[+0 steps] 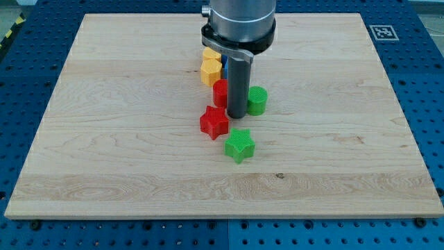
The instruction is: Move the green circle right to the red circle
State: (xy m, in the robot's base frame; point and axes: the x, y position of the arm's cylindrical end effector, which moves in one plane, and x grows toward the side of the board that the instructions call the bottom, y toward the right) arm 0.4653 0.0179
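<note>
The tip (236, 114) sits between the red circle (220, 92) on its left and the green circle (257, 101) on its right, close to both; contact unclear. No jaws on this rig, just the rod. Red star (214, 122) and green star (240, 145) lie nearer. Yellow blocks (211, 67) farther back, plus a blue sliver (225, 67), probably another block.

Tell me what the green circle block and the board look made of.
Green circle block: likely matte plastic, perhaps 3D-printed, judging by its ribbed sides. Pale wooden board: light wood with visible grain, smooth finish. My tip sits just left of the circle.
</note>
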